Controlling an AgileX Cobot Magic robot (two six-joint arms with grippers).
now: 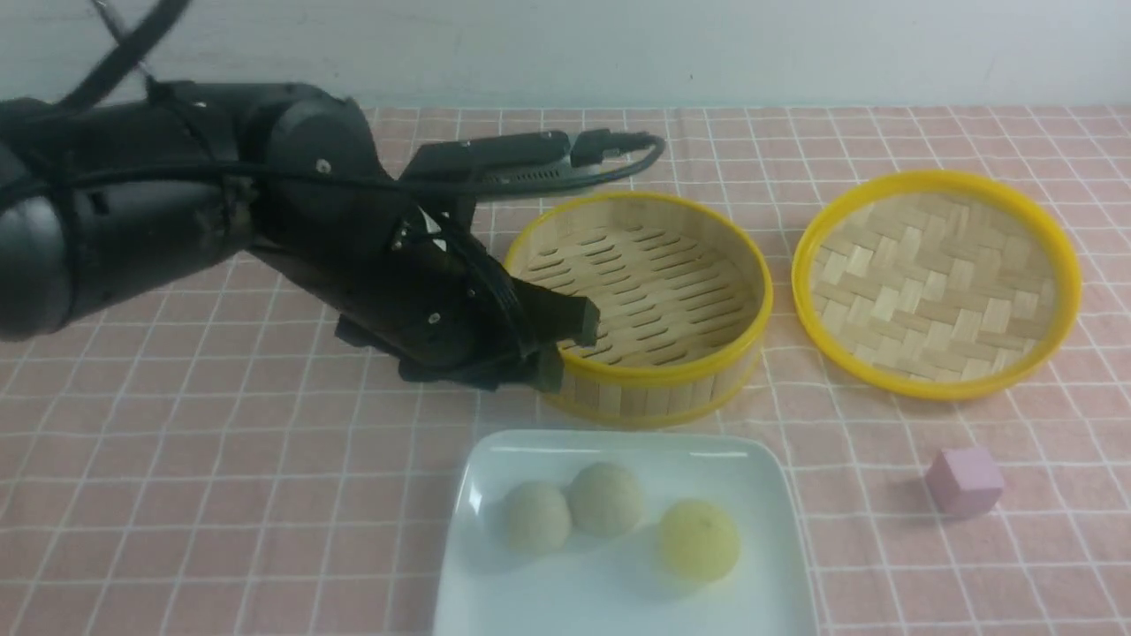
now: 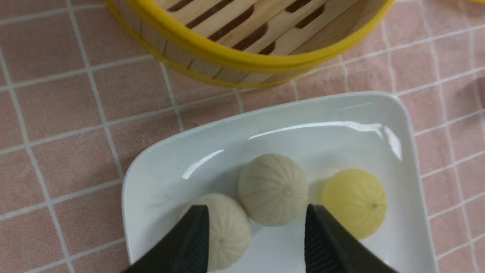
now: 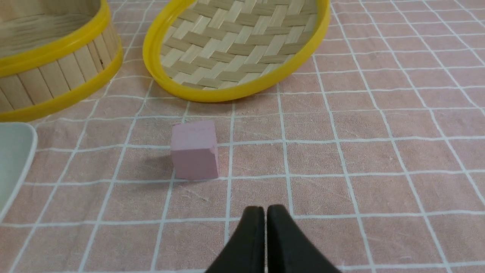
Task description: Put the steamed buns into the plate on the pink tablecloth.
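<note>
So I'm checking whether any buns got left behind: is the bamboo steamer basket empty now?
Empty. The bamboo steamer basket shows only bare slats, and all three steamed buns sit on the white plate.

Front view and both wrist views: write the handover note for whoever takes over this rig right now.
Left tool: open, empty, held above the plate.
Right tool: fingers together, holding nothing, low over the pink tablecloth, short of the pink cube.
Steamed buns: two beige buns touching each other and the yellow bun slightly apart, all in the plate.
Steamer basket: nothing inside; its lid lies upturned beside it.
Done: all three buns are plated.
Left: nothing to move; just pull the left arm back clear of the plate.
</note>
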